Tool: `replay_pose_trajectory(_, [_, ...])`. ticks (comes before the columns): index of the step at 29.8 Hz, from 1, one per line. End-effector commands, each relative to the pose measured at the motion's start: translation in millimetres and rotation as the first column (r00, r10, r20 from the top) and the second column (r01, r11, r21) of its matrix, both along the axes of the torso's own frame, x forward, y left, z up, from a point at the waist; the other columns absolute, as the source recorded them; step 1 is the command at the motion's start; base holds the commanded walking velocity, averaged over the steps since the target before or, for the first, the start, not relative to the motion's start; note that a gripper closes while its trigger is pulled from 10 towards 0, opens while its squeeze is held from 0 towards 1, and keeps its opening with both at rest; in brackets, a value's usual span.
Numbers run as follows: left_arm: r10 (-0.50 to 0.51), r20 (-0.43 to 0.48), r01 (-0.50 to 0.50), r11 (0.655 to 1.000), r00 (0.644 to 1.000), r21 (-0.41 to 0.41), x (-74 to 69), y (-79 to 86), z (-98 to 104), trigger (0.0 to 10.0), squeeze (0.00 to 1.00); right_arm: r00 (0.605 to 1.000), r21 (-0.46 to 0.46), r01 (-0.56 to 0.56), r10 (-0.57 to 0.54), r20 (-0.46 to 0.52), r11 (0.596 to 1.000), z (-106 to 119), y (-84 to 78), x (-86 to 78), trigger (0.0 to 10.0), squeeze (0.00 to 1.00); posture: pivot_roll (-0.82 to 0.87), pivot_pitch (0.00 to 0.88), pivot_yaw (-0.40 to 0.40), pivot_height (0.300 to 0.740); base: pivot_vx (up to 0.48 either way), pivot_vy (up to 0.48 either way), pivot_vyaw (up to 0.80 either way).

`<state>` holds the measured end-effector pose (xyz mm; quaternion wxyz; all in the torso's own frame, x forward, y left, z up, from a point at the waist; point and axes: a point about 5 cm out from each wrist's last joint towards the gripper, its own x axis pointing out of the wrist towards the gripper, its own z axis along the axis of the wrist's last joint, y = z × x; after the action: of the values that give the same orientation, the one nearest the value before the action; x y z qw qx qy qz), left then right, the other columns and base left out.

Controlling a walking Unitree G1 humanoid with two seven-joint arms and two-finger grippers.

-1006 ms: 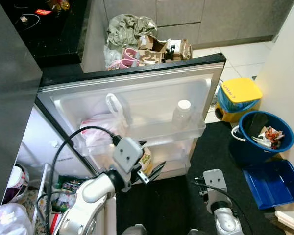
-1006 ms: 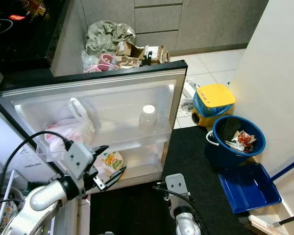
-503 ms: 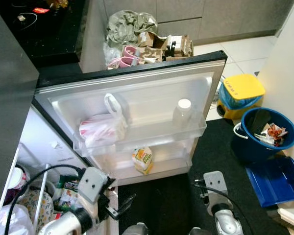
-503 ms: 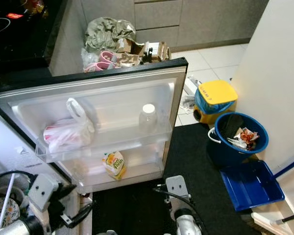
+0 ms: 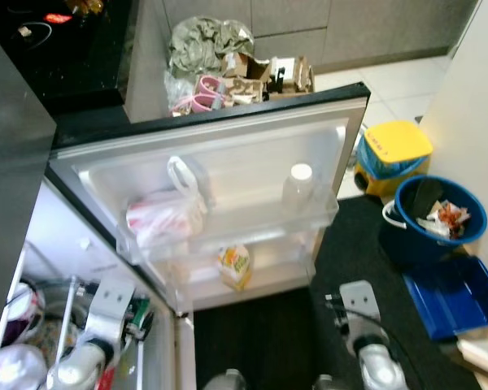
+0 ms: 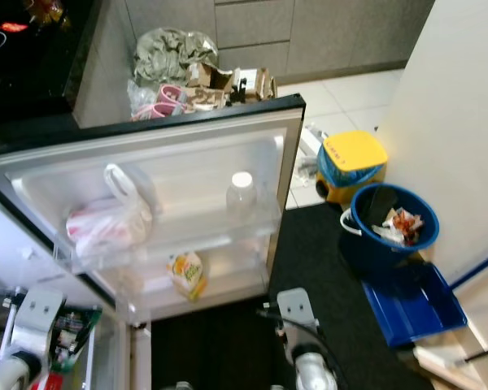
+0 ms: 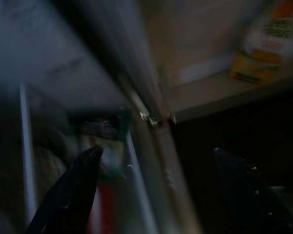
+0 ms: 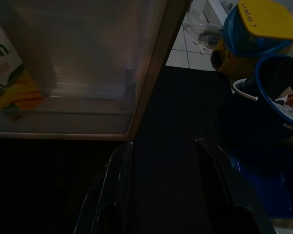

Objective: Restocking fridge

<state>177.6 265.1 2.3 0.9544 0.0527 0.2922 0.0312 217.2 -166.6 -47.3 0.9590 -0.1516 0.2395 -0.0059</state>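
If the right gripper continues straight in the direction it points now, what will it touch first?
Probably the black floor mat: the right gripper, fingers open, points along it, with the fridge door to one side and the blue bucket to the other. Depth is unclear.

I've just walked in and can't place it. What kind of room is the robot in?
Most likely a home kitchen: an open fridge door holding a juice carton and a jar, grey cabinets behind, and a blue bucket on the black floor mat.

Yellow-lidded bin (image 5: pixel 394 154), blue bucket (image 5: pixel 427 223)
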Motion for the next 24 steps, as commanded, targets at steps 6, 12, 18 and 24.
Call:
replay_pose_trajectory(6, [0.119,0.059,-0.114,0.99,0.991,-0.081,1.7,16.5,4.4,10.0,0.0,0.999,-0.006,0.036,-0.037,-0.036,0.999,-4.9,-13.0,-8.2,10.0,0.0,0.0,0.111,0.027,0.74,0.0,0.0,0.0])
replay_pose_trajectory(12, [0.09,-0.017,-0.087,0.988,0.996,0.128,-3.1,36.5,-10.7,10.0,0.0,0.995,0.013,0.068,-0.067,-0.072,0.998,-9.7,-14.2,-13.3,10.0,0.0,0.0,0.1,0.026,0.74,0.0,0.0,0.0])
replay_pose_trajectory(18, [0.065,-0.068,-0.054,0.986,0.996,0.157,-6.4,29.6,-23.2,10.0,0.0,0.992,0.013,0.072,-0.07,-0.102,0.997,-14.3,-13.7,-19.5,10.0,0.0,0.0,0.1,0.026,0.74,0.0,0.0,0.0])
replay_pose_trajectory(24, [0.026,-0.089,-0.012,0.989,0.996,0.147,-5.9,15.2,-30.9,10.0,0.0,0.988,0.006,0.081,-0.08,-0.135,0.997,-19.0,-17.7,-27.3,10.0,0.0,0.0,0.092,0.02,0.74,0.0,0.0,0.0])
